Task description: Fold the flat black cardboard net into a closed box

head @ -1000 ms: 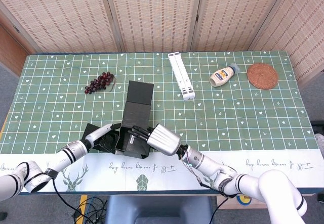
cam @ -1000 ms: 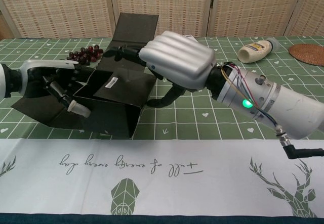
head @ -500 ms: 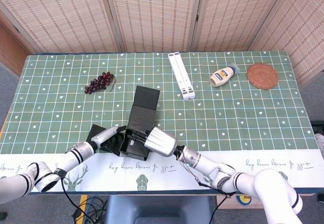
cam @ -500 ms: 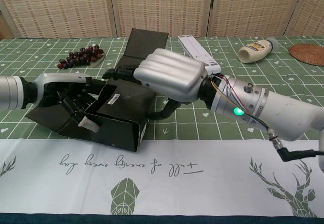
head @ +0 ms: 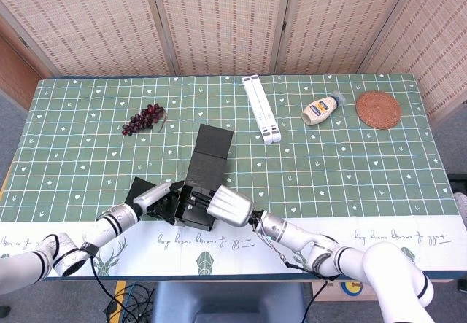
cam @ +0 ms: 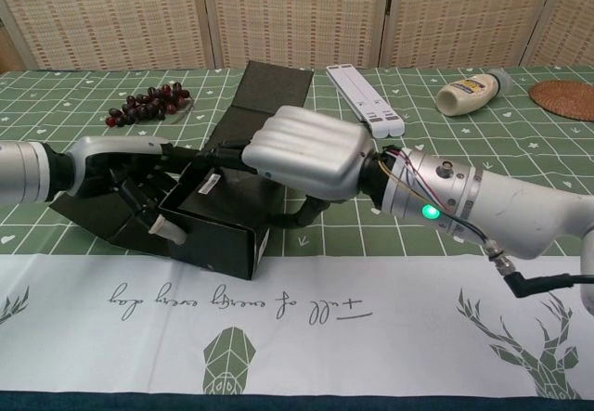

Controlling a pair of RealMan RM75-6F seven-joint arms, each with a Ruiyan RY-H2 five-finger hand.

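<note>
The black cardboard box [head: 197,192] is partly folded and lies low near the table's front edge, with its long lid panel [head: 214,142] stretching away toward the back. In the chest view the box's front wall [cam: 218,242] faces me and the lid panel [cam: 276,86] slopes back. My right hand [cam: 302,156] lies over the right side of the box, fingers reaching across the top and thumb against the outer wall. My left hand [cam: 139,188] grips the left side flap, fingers curled into the opening. From the head camera the left hand [head: 157,195] and the right hand [head: 228,206] flank the box.
A bunch of dark grapes [head: 144,118] lies at the back left. A white folding stand [head: 261,109], a mayonnaise bottle [head: 321,109] and a woven coaster [head: 378,109] sit along the back right. A white printed runner [cam: 278,327] covers the front edge.
Both hands have slid the box a little to the right and turned it. The lid panel has dropped from nearly upright to sloping back, and the right hand has sunk lower.
</note>
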